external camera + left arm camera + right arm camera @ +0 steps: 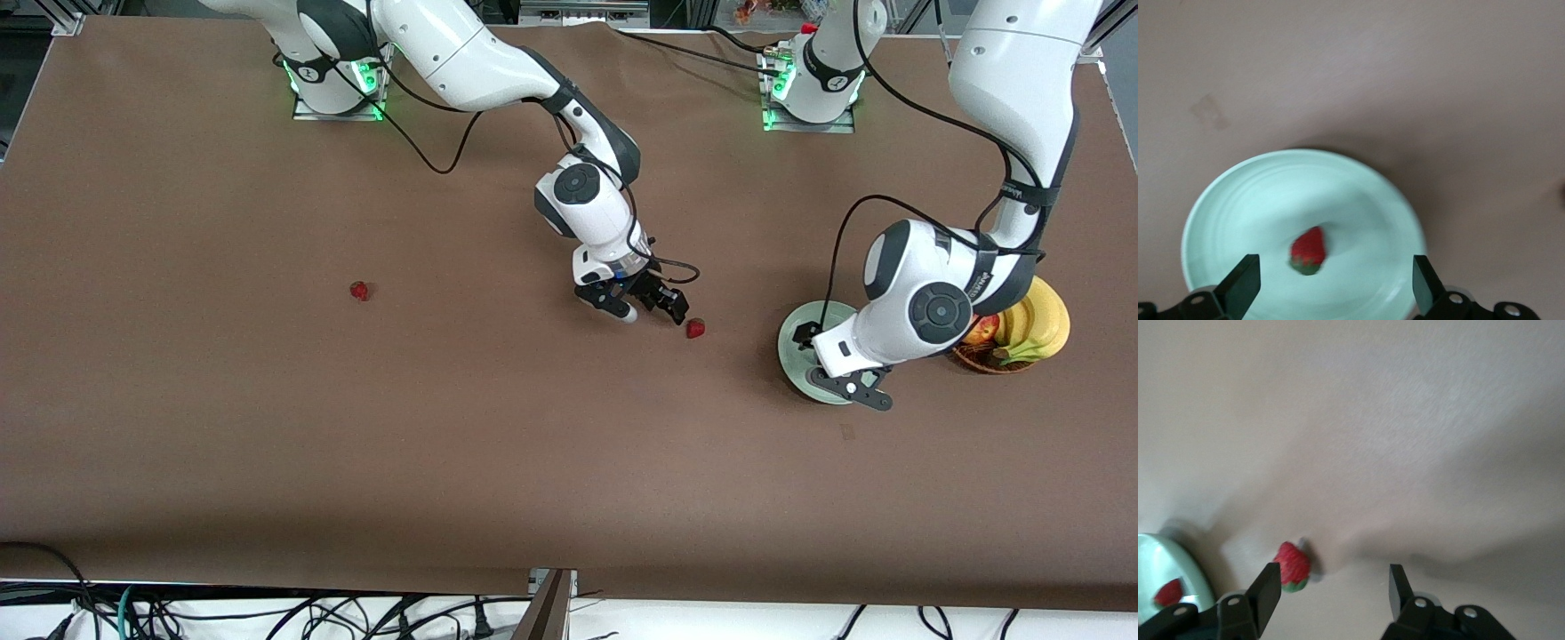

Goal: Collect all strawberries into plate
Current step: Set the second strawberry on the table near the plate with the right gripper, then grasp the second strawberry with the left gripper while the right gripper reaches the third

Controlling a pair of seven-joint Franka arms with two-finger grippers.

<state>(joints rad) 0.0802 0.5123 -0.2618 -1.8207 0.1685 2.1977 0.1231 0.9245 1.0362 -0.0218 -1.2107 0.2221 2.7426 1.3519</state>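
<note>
Mid-table, the right arm's black two-finger gripper (653,313) hangs low with fingers spread wide and empty. A tiny red strawberry (695,328) lies on the brown cloth just beside it, toward the left arm's end, not yet between the fingers. The round mint-green plate (800,324) holds one strawberry (1307,251) beneath the left gripper (1335,283), also wide and empty. A third strawberry (359,290) lies well apart toward the right arm's end.

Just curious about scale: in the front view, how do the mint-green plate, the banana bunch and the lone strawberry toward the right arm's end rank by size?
1. Pale mint-green round plate, partly hidden by the left arm
2. Yellow banana bunch, also partly hidden, so these two are unsure
3. Tiny red strawberry, clearly smallest
</note>
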